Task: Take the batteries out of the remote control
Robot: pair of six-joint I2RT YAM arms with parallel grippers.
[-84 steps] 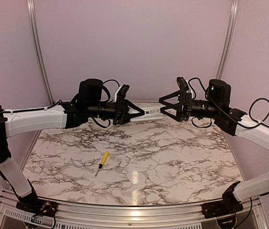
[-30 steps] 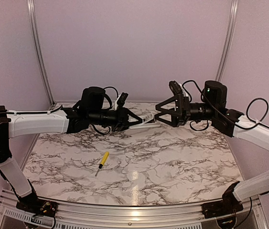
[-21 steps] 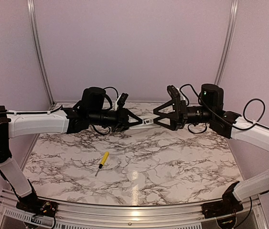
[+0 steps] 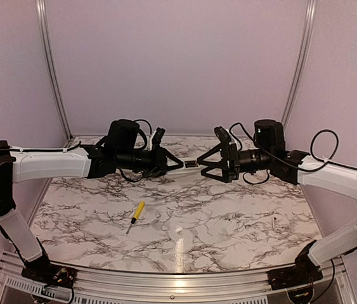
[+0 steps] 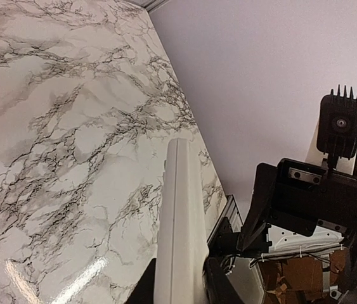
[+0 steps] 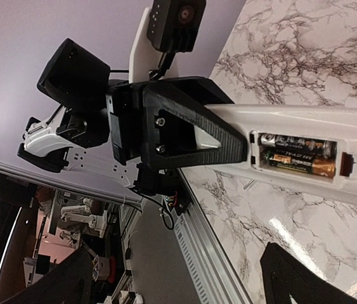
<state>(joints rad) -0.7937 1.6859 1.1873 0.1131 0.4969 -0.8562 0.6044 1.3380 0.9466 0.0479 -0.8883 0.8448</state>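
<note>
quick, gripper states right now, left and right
Left gripper: closed on the remote control.
Right gripper: open, holding nothing.

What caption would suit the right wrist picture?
Left gripper holds the white remote control, opened to show two batteries inside.

The counter (image 4: 229, 209) under me is white marble veined in grey and black, glossy enough to throw back the light; on my left side of it a yellow-handled screwdriver (image 4: 137, 215) lies flat, tilted, its dark tip toward the near edge. Well apart from it, on my right side, rests a thin pale speck (image 4: 274, 221) too small for me to make out; a metal rail (image 4: 165, 278) runs along the near edge; plain lilac walls (image 4: 178, 63) close in the far side, with a metal upright (image 4: 51, 69) in the back left corner.
</note>
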